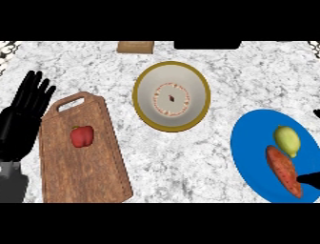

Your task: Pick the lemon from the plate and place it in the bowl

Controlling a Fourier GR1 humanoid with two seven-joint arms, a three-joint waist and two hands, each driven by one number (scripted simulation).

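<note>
At the far left, the robot's left hand is resting open, its black fingers straight and pointing up, just beside a brown wooden cutting board with a handle slot. A small red bell pepper is lying on the board's upper half. Near the middle of the speckled white stone counter, a round cream bowl with a gold rim is standing apart from the board. Further right, a round blue plate is carrying the yellow-green lemon, just beside a long orange sweet potato. At the right edge, the right hand is spreading open, gripping nothing, with its thumb at the sweet potato's lower end.
</note>
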